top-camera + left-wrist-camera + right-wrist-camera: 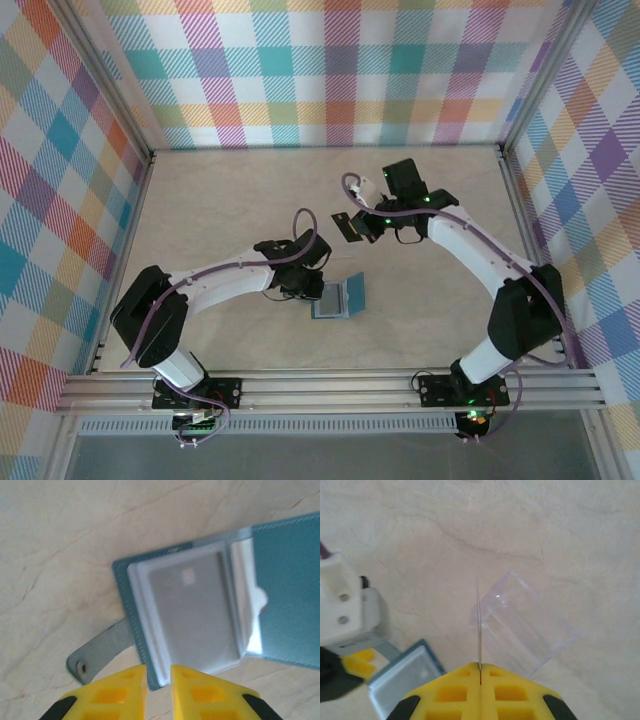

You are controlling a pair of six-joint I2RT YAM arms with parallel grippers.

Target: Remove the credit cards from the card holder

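Note:
The teal card holder lies open on the table, its pale clear sleeves facing up. In the left wrist view the card holder has a grey credit card inside its sleeve. My left gripper stands slightly open, its fingertips either side of the holder's near corner. My right gripper is raised above the table behind the holder, shut on a dark credit card. That card appears edge-on as a thin line between the right gripper jaws.
The holder's grey snap tab sticks out to the left on the tabletop. A clear plastic sleeve lies on the table below the right gripper. Checked walls and a metal frame enclose the beige table.

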